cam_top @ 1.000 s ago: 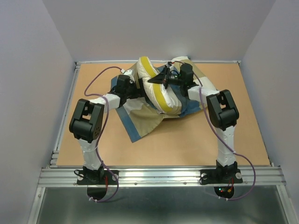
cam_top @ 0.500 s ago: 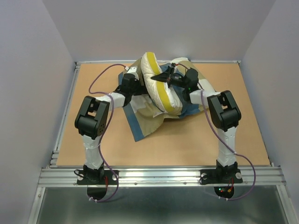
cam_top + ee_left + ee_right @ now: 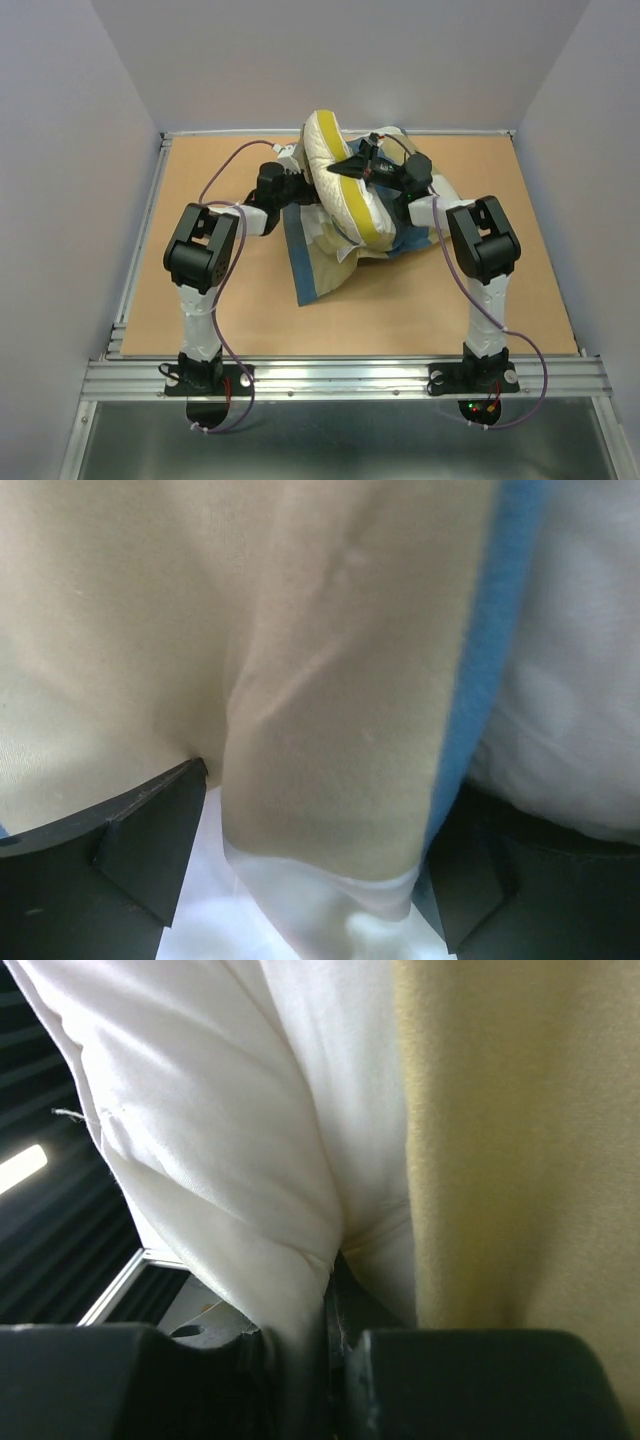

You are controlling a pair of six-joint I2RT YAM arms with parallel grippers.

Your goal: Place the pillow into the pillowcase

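The right fingers clamp a fold of the plump white pillow with a yellow-green band, which stands on edge at the far middle of the tan surface. The left fingers pinch the blue, tan and cream cloth pillowcase draped beneath it.

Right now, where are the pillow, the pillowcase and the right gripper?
pillow (image 3: 360, 210): top view, on its yellow band.
pillowcase (image 3: 300, 270): top view, on its blue edge nearest the arms' bases.
right gripper (image 3: 340, 169): top view, at the fingertips pinching the pillow.
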